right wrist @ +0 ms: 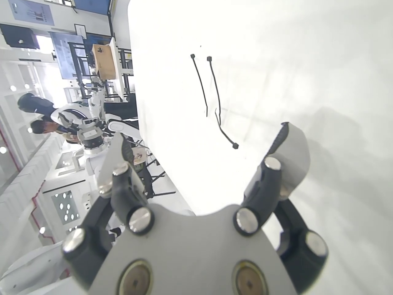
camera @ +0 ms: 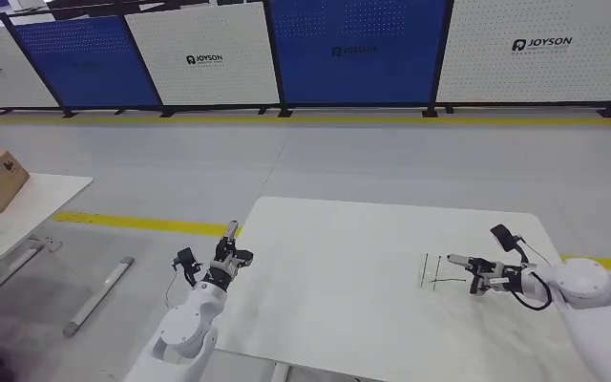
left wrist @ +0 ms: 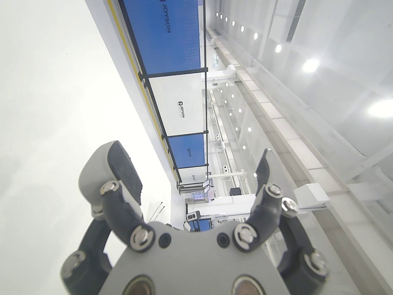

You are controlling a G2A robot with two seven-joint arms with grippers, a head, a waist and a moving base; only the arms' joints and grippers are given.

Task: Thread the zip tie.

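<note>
The task is at its very beginning, as I judge it: no tie is picked up and nothing is threaded yet. Three black zip ties [right wrist: 217, 90] lie flat on the white table [camera: 363, 286], near its right end. Two of them lie side by side, and the third tie [right wrist: 226, 135] lies at an angle, with its tail end meeting or crossing the tail of only the nearer one. The right gripper [right wrist: 202, 148] hovers just beside them with its fingers spread wide and nothing between them. The left gripper [left wrist: 193, 170] is at the far left edge of the table, well apart from the ties, and its fingers are also spread and hold nothing. The next move probably asks the right gripper to go down on one tie and pinch it without catching its neighbours. This is delicate, because the ties are thin and lie flat against the surface.
</note>
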